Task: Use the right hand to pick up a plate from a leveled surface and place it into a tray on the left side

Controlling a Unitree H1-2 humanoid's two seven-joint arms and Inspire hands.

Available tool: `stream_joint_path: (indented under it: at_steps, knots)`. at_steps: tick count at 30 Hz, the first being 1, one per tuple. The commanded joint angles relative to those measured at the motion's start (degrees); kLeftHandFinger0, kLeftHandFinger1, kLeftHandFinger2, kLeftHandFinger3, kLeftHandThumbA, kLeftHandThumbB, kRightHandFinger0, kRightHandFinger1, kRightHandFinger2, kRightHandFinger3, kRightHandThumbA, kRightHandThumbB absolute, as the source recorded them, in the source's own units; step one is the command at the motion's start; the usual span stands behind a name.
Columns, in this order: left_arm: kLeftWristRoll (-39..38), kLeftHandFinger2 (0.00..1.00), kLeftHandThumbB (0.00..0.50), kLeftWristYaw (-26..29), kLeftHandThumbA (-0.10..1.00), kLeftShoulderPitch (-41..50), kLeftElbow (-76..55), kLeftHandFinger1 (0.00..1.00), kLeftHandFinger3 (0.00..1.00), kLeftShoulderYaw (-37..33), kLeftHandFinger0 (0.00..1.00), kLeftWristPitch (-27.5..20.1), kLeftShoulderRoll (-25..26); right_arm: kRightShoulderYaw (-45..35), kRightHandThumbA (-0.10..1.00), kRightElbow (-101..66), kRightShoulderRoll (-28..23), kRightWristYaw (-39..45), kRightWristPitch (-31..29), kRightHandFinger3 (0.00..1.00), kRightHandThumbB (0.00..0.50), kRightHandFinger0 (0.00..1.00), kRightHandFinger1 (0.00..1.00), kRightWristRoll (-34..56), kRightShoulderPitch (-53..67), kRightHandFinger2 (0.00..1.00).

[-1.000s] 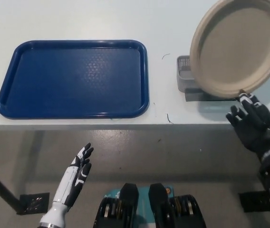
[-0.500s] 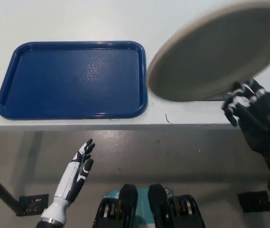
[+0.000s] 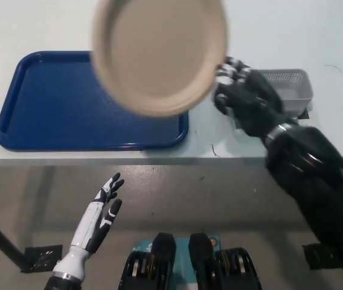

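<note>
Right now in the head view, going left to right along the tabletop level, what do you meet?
Blue tray → beige plate, held up over the tray's right end → black right hand gripping the plate's right edge → grey basket behind that hand. The white left hand rests open below the table edge.

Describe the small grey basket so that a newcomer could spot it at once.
On the white table, look right of the blue tray, past the black right hand holding the beige plate. The grey basket sits behind that hand: the only small, perforated, box-shaped container.
</note>
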Motion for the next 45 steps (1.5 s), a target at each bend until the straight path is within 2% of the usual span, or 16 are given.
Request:
stream_joint_path:
  at_steps: [1, 5, 8, 10, 11, 15, 18, 19, 21, 22, 23, 26, 31, 34, 42, 45]
  knots:
    - [0.79, 0.94, 0.500, -1.19, 0.99, -1.41, -0.80, 1.00, 1.00, -0.65, 1.00, -2.24, 0.65, 0.69, -0.10, 8.42, 3.03, 0.94, -0.38, 0.98, 0.106, 0.00, 0.27, 1.98, -8.33, 0.67]
    - [1.23, 0.94, 0.500, -1.17, 0.98, -1.74, -0.31, 1.00, 1.00, -1.30, 1.00, -2.24, 0.25, 0.38, -0.10, 18.38, 5.84, 2.29, -0.38, 1.00, 0.102, 0.00, 0.20, 1.26, -15.00, 0.67]
    - [0.91, 0.94, 0.500, -1.82, 0.97, -2.32, 0.25, 1.00, 1.00, -1.77, 1.00, -2.24, -0.06, 0.19, -0.10, 24.79, 7.53, 4.92, -0.38, 0.83, 0.100, 0.00, 0.19, -2.74, -19.14, 0.74]
    - [0.94, 0.94, 0.500, -2.38, 0.95, -2.64, 0.27, 1.00, 1.00, -1.93, 1.00, -2.24, -0.06, 1.34, -0.10, 30.12, 8.37, 6.89, -0.38, 0.92, 0.081, 0.00, 0.17, -5.47, -22.35, 0.73]
    - [1.20, 0.94, 0.500, -2.43, 0.93, -2.80, 0.34, 1.00, 1.00, -2.16, 1.00, -2.24, 0.07, 0.78, -0.10, 34.73, 9.79, 7.74, -0.38, 0.69, 0.071, 0.00, 0.12, -6.61, -24.64, 0.68]
    - [2.10, 0.95, 0.500, -2.69, 0.92, -3.09, 0.53, 1.00, 1.00, -2.46, 1.00, -2.24, -0.24, -2.60, -0.10, 43.88, 12.37, 10.90, -0.52, 0.65, 0.067, 0.00, 0.17, -11.33, -28.15, 0.74]
    - [2.35, 0.94, 0.500, -3.11, 0.93, -3.19, 0.39, 1.00, 1.00, -2.75, 1.00, -2.24, -0.17, -4.10, -0.10, 47.98, 13.81, 10.01, -2.51, 0.51, 0.083, 0.00, 0.21, -14.53, -29.62, 0.73]
    - [2.46, 0.94, 0.500, -3.31, 0.93, -3.21, 0.21, 1.00, 1.00, -2.83, 1.00, -2.19, -0.11, -4.48, 0.07, 48.83, 13.89, 10.21, -3.14, 0.33, 0.066, 0.00, 0.19, -15.52, -29.76, 0.68]
    - [2.46, 0.94, 0.500, -3.46, 0.93, -3.25, -0.04, 1.00, 1.00, -2.73, 1.00, -1.89, -0.01, -6.38, 0.38, 47.92, 13.69, 12.91, -4.06, 0.57, 0.097, 0.12, 0.39, -15.76, -28.62, 0.81]
    - [2.38, 0.93, 0.500, -3.68, 0.92, -3.33, -0.10, 1.00, 1.00, -2.68, 1.00, -1.82, 0.08, -6.48, 0.52, 44.80, 13.06, 14.45, -3.62, 0.98, 0.123, 0.34, 0.62, -16.42, -26.80, 1.00]
    - [2.30, 0.92, 0.500, -3.73, 0.92, -3.36, 0.08, 1.00, 1.00, -2.60, 1.00, -2.18, 0.09, -6.44, 0.64, 41.78, 12.15, 17.59, -2.88, 1.00, 0.154, 0.58, 0.82, -16.58, -25.04, 1.00]
    - [1.84, 0.90, 0.500, -4.68, 0.89, -3.54, 0.27, 0.99, 1.00, -2.67, 1.00, -1.85, 0.26, -6.26, 0.67, 35.26, 9.83, 21.83, -1.81, 1.00, 0.188, 0.92, 1.00, -17.56, -21.02, 1.00]
    - [2.05, 0.85, 0.500, -5.53, 0.83, -3.26, 0.06, 0.95, 1.00, -2.67, 0.94, -0.40, 0.12, -4.56, 0.64, 18.38, 3.60, 24.77, -0.38, 1.00, 0.152, 0.83, 0.98, -18.33, -13.68, 1.00]
    - [1.32, 0.80, 0.500, -6.01, 0.81, -3.04, 0.39, 0.91, 0.94, -2.61, 0.90, -0.99, 0.05, -4.07, 0.65, 6.77, -1.29, 24.25, -0.38, 1.00, 0.222, 0.81, 0.96, -16.00, -9.36, 1.00]
    - [1.67, 0.80, 0.500, -5.94, 0.91, -1.95, 0.87, 0.89, 0.96, -2.47, 0.90, -2.02, 0.37, -11.77, 1.00, -29.81, -13.01, 25.74, -7.10, 1.00, 0.184, 1.00, 1.00, -24.49, 10.17, 1.00]
    - [1.53, 0.81, 0.500, -5.61, 0.90, -1.46, 1.43, 0.89, 0.96, -2.41, 0.90, -2.22, 0.41, -18.12, 1.00, -41.90, -16.61, 26.44, -10.91, 1.00, 0.291, 1.00, 1.00, -22.60, 18.49, 1.00]
